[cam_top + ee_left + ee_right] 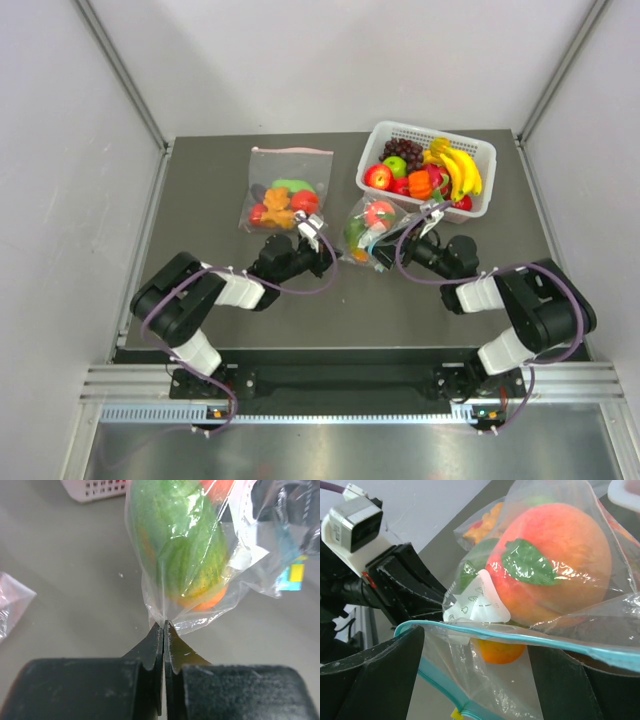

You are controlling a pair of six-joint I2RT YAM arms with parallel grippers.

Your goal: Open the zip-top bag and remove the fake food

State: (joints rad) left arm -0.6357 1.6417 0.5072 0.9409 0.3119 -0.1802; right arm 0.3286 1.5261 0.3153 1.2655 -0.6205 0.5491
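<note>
Dark grey counter (200, 300)
Carries a pink-zipped clear bag (287, 190) at the rear, a white fruit basket (400, 127) to its right.

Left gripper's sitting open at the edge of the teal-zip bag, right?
Not open: the left gripper is shut, pinching the plastic at the edge of the teal-zip bag. The left wrist view shows its jaws pressed together on the film.

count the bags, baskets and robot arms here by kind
bags: 2, the zip-top bag and the larger pink-zip bag
basket: 1
arms: 2, the left arm and the right arm
total: 5
</note>
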